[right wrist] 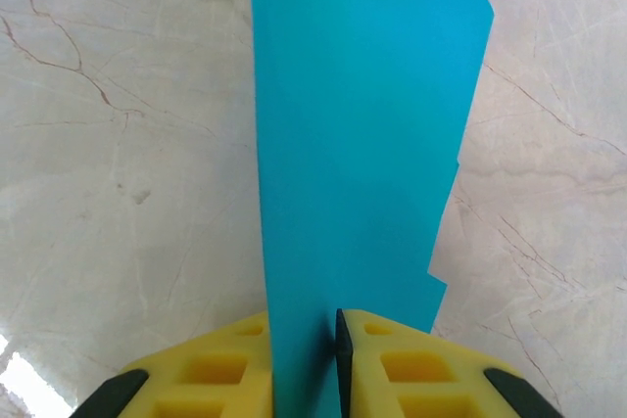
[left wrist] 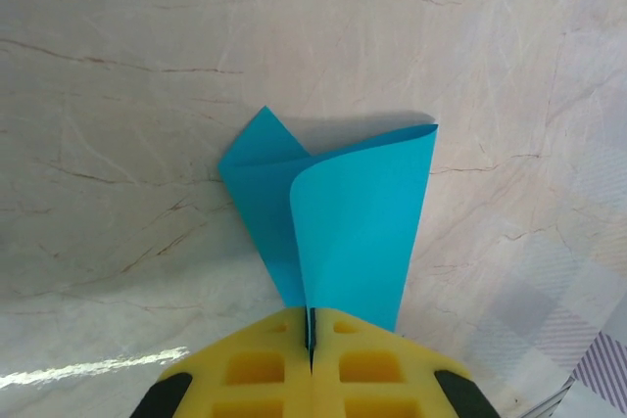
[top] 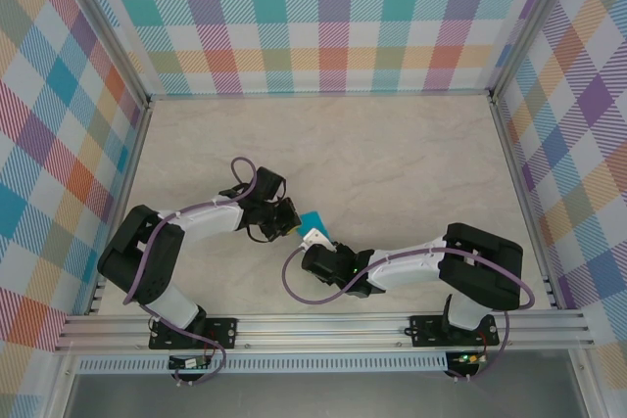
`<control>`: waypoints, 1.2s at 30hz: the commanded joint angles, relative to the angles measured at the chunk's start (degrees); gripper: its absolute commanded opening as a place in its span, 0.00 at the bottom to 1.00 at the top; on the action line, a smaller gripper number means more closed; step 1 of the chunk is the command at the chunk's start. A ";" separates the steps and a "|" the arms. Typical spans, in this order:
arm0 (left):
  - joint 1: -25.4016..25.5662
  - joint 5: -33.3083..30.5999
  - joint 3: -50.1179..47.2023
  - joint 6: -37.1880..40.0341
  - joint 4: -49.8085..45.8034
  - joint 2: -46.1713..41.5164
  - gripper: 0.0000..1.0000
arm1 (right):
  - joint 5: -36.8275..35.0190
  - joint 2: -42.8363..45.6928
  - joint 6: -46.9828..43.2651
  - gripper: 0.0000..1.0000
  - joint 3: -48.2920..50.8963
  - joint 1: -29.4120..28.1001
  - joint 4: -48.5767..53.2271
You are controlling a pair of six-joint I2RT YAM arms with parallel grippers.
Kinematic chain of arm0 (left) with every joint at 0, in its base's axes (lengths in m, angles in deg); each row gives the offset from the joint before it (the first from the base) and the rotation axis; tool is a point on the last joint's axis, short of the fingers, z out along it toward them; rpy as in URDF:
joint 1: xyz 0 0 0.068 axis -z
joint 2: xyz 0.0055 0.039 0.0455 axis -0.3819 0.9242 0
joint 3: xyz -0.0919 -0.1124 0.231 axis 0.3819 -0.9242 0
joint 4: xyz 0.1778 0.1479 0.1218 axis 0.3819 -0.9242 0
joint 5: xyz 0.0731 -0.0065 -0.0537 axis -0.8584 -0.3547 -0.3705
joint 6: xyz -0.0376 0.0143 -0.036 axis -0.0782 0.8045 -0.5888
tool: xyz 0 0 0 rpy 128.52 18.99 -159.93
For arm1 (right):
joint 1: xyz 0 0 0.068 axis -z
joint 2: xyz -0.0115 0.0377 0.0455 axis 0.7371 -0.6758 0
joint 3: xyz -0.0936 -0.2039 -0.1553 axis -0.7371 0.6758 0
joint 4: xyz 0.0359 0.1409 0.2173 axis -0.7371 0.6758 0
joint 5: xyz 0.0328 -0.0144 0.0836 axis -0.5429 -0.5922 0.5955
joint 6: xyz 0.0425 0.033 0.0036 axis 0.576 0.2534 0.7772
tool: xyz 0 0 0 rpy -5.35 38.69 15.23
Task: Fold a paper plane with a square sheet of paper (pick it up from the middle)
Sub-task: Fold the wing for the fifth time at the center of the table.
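Yellow left fingers (left wrist: 328, 379) pinch the square sheet of paper (left wrist: 353, 232) over the middle of the tabletop (left wrist: 118, 144). Around it the right fingers (right wrist: 377, 359) stand slightly apart, grip unclear. It looks thin and floppy, best held gently by its folds.

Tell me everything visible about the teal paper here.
The square sheet of paper is thin, plain teal, partly folded: a pointed flap behind, a curled layer in front. Its narrow end is pinched in the shut left end effector; another part runs between the slightly parted fingers of the right end effector, over the marbled table.
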 commanded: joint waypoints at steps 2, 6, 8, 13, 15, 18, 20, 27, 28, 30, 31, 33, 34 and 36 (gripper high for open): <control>-0.87 -0.28 1.42 1.42 -3.07 -1.27 0.00 | 0.40 1.30 1.43 0.22 0.52 0.00 2.12; -0.81 -0.39 1.36 1.35 -3.07 -1.35 0.00 | 0.32 1.79 1.57 0.21 0.66 0.00 2.05; -0.83 -0.19 1.13 1.20 -2.86 -1.19 0.00 | 0.37 1.74 1.70 0.18 0.49 0.00 2.01; -0.83 -0.18 0.50 0.89 -2.32 -1.96 0.00 | 0.46 1.35 1.88 0.11 0.18 0.00 1.85; -0.83 -0.19 0.48 0.78 -2.23 -2.12 0.00 | 0.68 1.02 2.01 0.12 -0.19 0.00 1.98; -0.83 -0.03 0.56 0.62 -2.16 -1.86 0.00 | 1.25 0.43 2.34 0.12 -0.41 0.00 1.82; -0.83 -0.18 0.44 0.54 -2.19 -1.88 0.00 | 1.20 -0.25 3.00 0.14 -1.14 0.00 2.85; -0.79 -0.38 0.22 0.43 -2.07 -1.62 0.00 | 2.29 2.40 3.61 0.23 -1.70 0.00 3.34; -0.83 -0.23 0.19 0.36 -2.01 -1.54 0.00 | 2.40 2.59 3.67 0.24 -2.00 0.02 3.64; -0.83 -0.10 0.33 0.41 -2.04 -1.52 0.00 | 2.46 2.34 3.61 0.25 -2.69 0.00 4.34; -0.81 -0.10 0.30 0.44 -2.10 -1.52 0.00 | 2.44 2.34 3.59 0.25 -3.04 0.00 4.61; -0.81 -0.10 0.32 0.44 -2.05 -1.52 0.00 | 2.62 2.49 3.55 0.26 -3.34 0.00 4.21; -0.82 -0.04 0.35 0.38 -2.06 -1.49 0.00 | 2.54 2.59 3.55 0.27 -3.32 0.00 3.74; -0.78 -0.02 0.31 0.53 -2.29 -1.62 0.00 | 2.63 2.22 3.13 0.27 -3.51 0.00 3.21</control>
